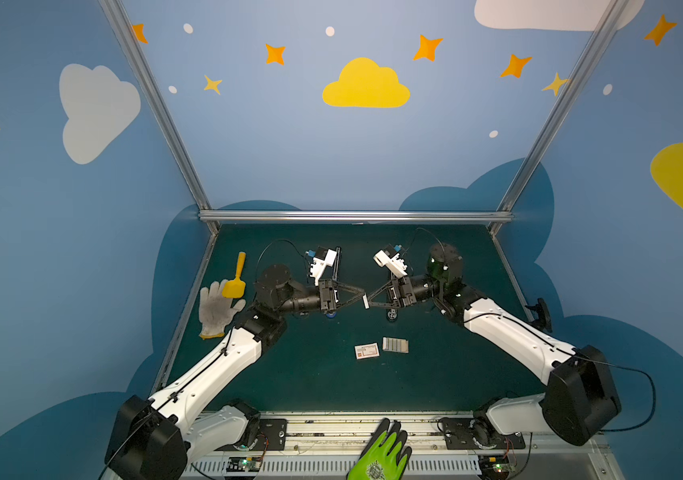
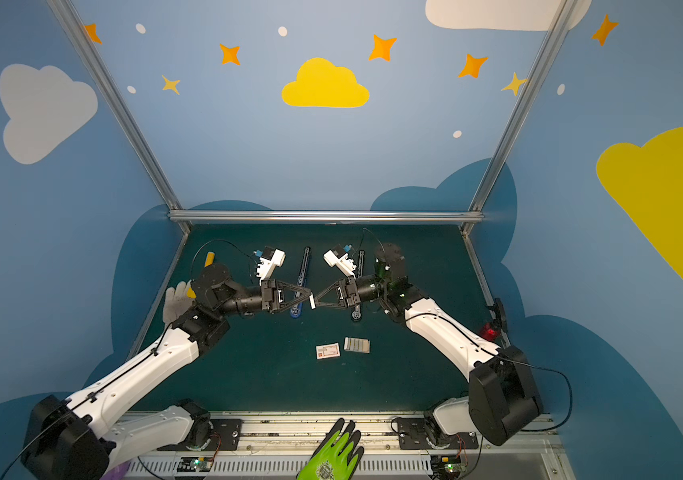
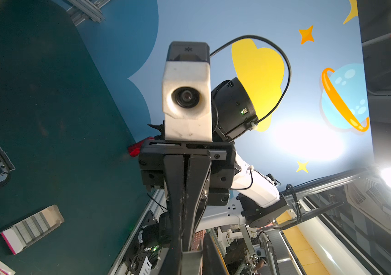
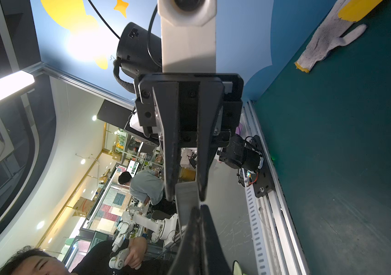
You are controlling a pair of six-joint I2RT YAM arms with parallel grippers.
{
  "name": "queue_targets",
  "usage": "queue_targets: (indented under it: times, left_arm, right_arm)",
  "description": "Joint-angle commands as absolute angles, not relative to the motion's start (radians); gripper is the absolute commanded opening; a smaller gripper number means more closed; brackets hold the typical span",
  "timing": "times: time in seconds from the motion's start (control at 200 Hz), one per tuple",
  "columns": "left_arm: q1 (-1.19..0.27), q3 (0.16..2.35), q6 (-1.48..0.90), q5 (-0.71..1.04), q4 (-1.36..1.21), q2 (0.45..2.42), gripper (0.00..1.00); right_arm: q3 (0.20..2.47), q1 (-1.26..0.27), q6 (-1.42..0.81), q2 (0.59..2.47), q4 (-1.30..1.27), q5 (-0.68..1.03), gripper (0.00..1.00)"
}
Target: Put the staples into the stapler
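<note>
Above the middle of the mat my two grippers meet tip to tip on one short silvery strip of staples (image 1: 366,301). The right gripper (image 4: 199,214) is shut on one end of the strip. The left gripper (image 4: 186,197) has a fingertip pressed against each side of the other end. More staples lie rowed in a pale tray (image 1: 395,345) on the mat nearer the front. A long dark stapler with a blue end (image 2: 302,282) lies behind the left gripper. A second long dark one with a round metal end (image 2: 358,286) lies behind the right gripper, partly hidden.
A white box with a red mark (image 1: 366,351) sits beside the tray. A white work glove (image 1: 217,309) and a yellow scoop (image 1: 235,278) lie at the left edge. A green glove (image 1: 381,453) rests on the front rail. Metal frame rails border the mat.
</note>
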State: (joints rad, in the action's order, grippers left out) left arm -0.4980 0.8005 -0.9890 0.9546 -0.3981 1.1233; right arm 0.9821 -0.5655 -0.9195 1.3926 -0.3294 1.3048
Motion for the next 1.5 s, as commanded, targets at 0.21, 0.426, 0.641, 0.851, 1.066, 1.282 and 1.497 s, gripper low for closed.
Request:
queue_targets:
  times: [0.21,0.426,0.641,0.851,1.066,1.282,1.497]
  left_arm:
    - [-0.502,0.818,-0.960,0.942,-0.379,1.101,0.12]
    - [-0.500,0.816,-0.939,0.922,-0.344,1.091,0.11]
    - [-0.494,0.813,-0.936,0.911,-0.331,1.088,0.10]
    - [-0.457,0.833,-0.862,0.826,-0.156,1.074,0.11]
    - [-0.408,0.878,-0.750,0.715,0.083,1.105,0.13]
    - [-0.393,0.995,-0.593,0.541,0.325,1.223,0.12]
    - [-0.380,1.162,-0.473,0.423,0.456,1.413,0.12]
  right_arm:
    - [0.968,-0.564,-0.933,1.383,-0.356,1.307,0.00]
    - [0.956,-0.545,-0.941,1.371,-0.353,1.293,0.15]
    - [0.945,-0.530,-0.942,1.361,-0.346,1.289,0.20]
    - [0.943,-0.482,-0.831,1.328,-0.170,1.259,0.22]
    - [1.005,-0.455,-0.545,1.301,0.269,1.093,0.22]
    - [0.995,-0.464,-0.434,1.321,0.398,0.857,0.21]
    - [1.034,-0.562,-0.348,1.341,0.459,0.568,0.29]
